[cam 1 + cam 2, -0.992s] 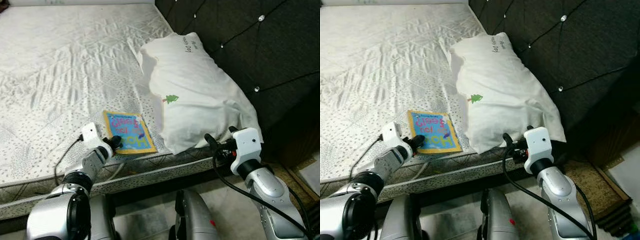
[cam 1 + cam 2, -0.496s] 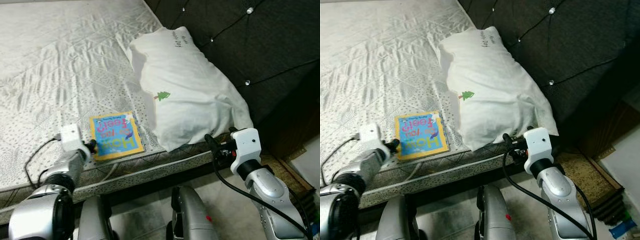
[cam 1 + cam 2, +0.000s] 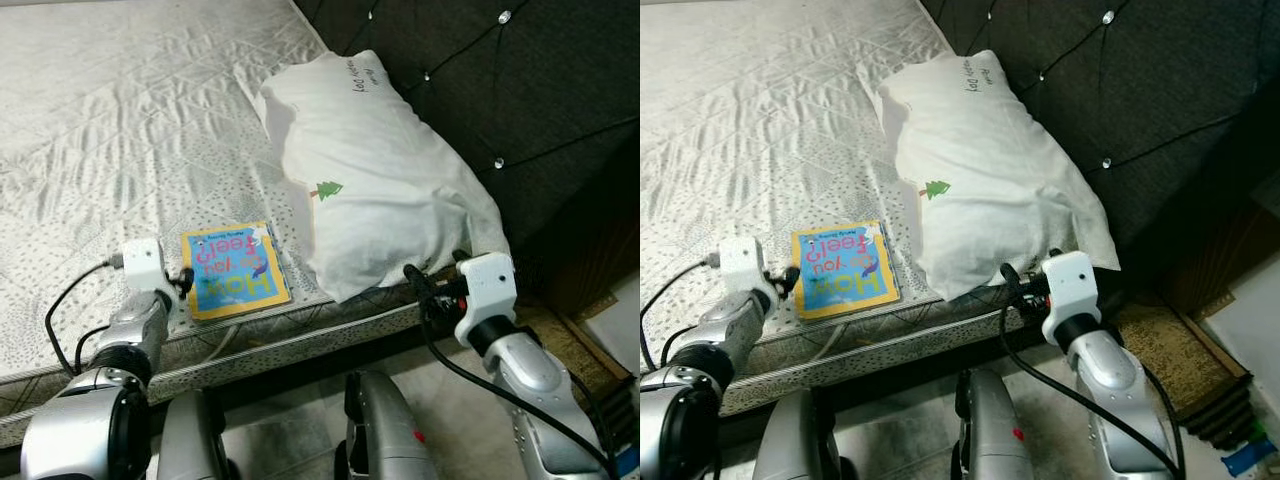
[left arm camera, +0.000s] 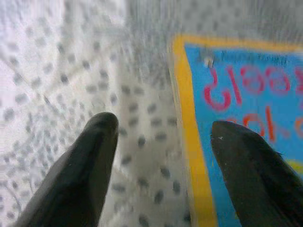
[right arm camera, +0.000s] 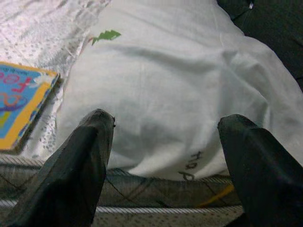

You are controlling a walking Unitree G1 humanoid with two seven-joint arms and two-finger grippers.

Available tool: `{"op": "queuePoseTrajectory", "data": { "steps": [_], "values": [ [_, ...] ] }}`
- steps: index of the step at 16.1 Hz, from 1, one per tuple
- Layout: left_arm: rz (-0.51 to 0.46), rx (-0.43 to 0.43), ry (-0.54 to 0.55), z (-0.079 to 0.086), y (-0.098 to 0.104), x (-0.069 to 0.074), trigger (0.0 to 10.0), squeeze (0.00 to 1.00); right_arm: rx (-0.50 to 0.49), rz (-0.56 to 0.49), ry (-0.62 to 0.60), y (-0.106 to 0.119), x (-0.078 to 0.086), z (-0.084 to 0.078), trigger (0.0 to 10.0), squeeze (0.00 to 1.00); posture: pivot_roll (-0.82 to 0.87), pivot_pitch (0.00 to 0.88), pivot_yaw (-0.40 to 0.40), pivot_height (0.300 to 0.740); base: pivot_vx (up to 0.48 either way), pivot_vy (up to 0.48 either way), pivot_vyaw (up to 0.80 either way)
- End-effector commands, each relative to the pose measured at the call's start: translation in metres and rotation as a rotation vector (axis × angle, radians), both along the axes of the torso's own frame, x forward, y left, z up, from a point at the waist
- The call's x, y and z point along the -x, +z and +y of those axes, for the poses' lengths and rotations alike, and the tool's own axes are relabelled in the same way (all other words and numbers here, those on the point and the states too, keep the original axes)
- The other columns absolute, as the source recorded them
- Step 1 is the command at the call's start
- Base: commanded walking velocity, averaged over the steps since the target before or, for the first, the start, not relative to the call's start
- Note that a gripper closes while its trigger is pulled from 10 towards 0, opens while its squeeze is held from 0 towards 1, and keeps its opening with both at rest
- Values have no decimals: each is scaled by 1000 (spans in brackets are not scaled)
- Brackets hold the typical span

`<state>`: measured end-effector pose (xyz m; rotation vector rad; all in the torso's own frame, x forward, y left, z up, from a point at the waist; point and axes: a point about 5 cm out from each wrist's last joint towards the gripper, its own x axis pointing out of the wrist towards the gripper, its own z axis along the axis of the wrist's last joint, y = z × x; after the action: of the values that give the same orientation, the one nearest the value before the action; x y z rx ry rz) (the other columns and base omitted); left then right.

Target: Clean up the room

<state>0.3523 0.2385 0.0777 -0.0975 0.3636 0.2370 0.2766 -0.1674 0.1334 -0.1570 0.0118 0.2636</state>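
Observation:
A thin picture book (image 3: 235,270) with a yellow border and blue cover lies flat on the mattress (image 3: 120,130) near its front edge. My left gripper (image 3: 183,283) is at the book's left edge, low over the bed. In the left wrist view it (image 4: 163,142) is open, one finger (image 4: 90,156) over the dotted mattress and the other over the book's (image 4: 246,94) yellow border. A white pillow (image 3: 380,180) with a small green tree print lies to the right of the book. My right gripper (image 3: 432,285) is open at the bed's edge, facing the pillow's (image 5: 180,94) front end.
A dark tufted headboard (image 3: 520,90) rises behind the pillow on the right. The bed frame's edge (image 3: 300,350) runs below the book. A brown mat (image 3: 575,345) lies on the floor to the right. A black cable (image 3: 70,300) loops from my left wrist.
The camera has shifted. My left gripper has moved from the book's near left corner to its left edge. The right gripper stays by the pillow's front end.

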Motion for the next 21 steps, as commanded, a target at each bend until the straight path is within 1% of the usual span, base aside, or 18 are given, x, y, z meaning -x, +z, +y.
{"op": "queuePoseTrajectory", "data": {
  "steps": [1, 2, 5, 6, 7, 8, 9, 10, 11, 13, 14, 15, 16, 17, 18, 19, 20, 21],
  "values": [
    [-44, -17, 35, 2, 1, 2, 10000, 1000, -10, 7, -2, -3, -2, 2, 10000, 0, -105, 139, -63, 565, 0, 0, 0],
    [-62, -21, 66, 5, -2, 7, 10000, 1000, -20, 8, 6, -4, -2, 6, 10000, 0, -85, 136, -59, 565, 0, 0, 0],
    [-148, -87, 145, 11, -13, 34, 10000, 1000, -61, 14, 23, -6, -5, 14, 10000, 0, -47, 126, -48, 565, 0, 0, 0],
    [-215, -112, 145, 5, -12, 51, 10000, 1000, -89, 22, 13, -7, -7, 15, 10000, 0, -47, 126, -48, 565, 0, 0, 0],
    [-310, -152, 89, -11, -3, 69, 10000, 1000, -190, 45, 19, -7, -10, 19, 10000, 0, -23, 118, -44, 565, 0, 0, 0],
    [-365, -163, 49, -23, 5, 79, 10000, 1000, -215, 49, 19, -7, -11, 20, 10000, 0, -14, 114, -45, 565, 0, 0, 0],
    [-387, -173, 25, -28, 9, 82, 10000, 1000, -221, 51, 20, -7, -12, 22, 10000, 0, 0, 109, -46, 565, 0, 0, 0],
    [-445, -190, -48, -40, 18, 87, 10000, 1000, -226, 58, 21, -9, -14, 25, 10000, 0, 18, 103, -49, 565, 0, 0, 0],
    [-506, -214, -140, -49, 30, 89, 10000, 1000, -242, 43, 44, -7, -19, 35, 10000, 0, 33, 93, -43, 565, 0, 0, 0],
    [-509, -226, -193, -54, 39, 88, 10000, 1000, -258, 21, 52, -1, -23, 39, 10000, 0, 39, 92, -41, 565, 0, 0, 0],
    [-500, -257, -214, -57, 44, 90, 10000, 1000, -268, 14, 54, 2, -26, 40, 10000, 0, 48, 96, -42, 565, 0, 0, 0],
    [-469, -329, -208, -60, 47, 92, 10000, 1000, -284, 9, 54, 4, -28, 40, 10000, 0, 60, 104, -46, 565, 0, 0, 0],
    [-443, -383, -204, -61, 49, 92, 10000, 616, -289, 7, 52, 5, -30, 40, 10000, 0, 63, 109, -49, 565, 0, 0, 0],
    [-448, -391, -240, -63, 52, 92, 10000, 0, -299, 3, 55, 6, -31, 41, 10000, 0, 64, 114, -50, 565, 0, 0, 0],
    [-462, -392, -299, -68, 57, 93, 10000, 0, -309, -4, 59, 6, -30, 44, 10000, 0, 64, 112, -50, 565, 0, 0, 0],
    [-485, -295, -386, -76, 60, 96, 10000, 0, -322, -6, 56, 6, -30, 47, 10000, 0, 63, 106, -48, 565, 0, 0, 0],
    [-454, -197, -375, -80, 55, 98, 10000, 0, -327, -7, 58, 5, -28, 50, 10000, 0, 54, 90, -32, 565, 0, 0, 0],
    [-425, -186, -330, -81, 49, 99, 10000, 0, -330, -8, 57, 4, -27, 51, 10000, 0, 46, 83, -25, 565, 0, 0, 0]
  ]
}}
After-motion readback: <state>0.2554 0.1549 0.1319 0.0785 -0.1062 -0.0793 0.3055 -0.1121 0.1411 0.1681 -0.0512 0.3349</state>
